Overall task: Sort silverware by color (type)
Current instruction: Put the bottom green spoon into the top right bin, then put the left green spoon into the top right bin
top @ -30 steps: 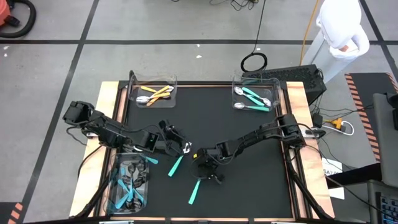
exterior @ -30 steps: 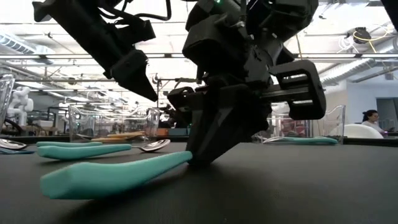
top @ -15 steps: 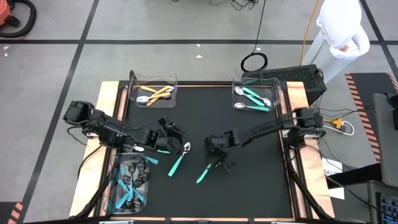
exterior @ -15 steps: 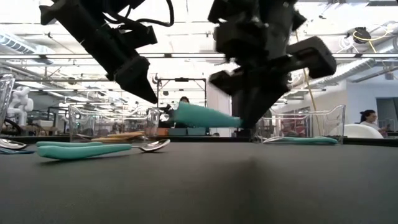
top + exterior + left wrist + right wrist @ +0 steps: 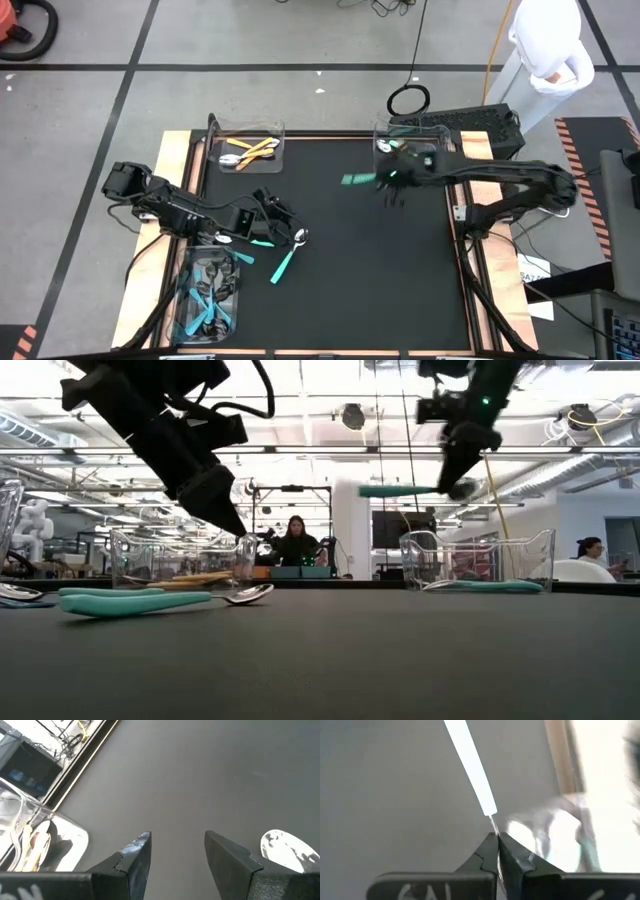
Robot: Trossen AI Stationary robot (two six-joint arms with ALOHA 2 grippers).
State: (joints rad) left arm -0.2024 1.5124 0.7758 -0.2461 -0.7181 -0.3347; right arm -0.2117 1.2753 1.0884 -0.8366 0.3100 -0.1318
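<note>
Right gripper is pinched tight on the metal neck of a teal-handled plastic spoon, carried high beside the clear rectangular bin holding teal spoons. Light, stiff, slick, so it could swivel. Left gripper hangs narrowly open, empty

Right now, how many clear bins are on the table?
3. The back-left bin holds orange-handled utensils; the back-right bin sits by the right hand, which grips a teal spoon; the front-left bin lies beside the left arm. None seems hidden.
</note>
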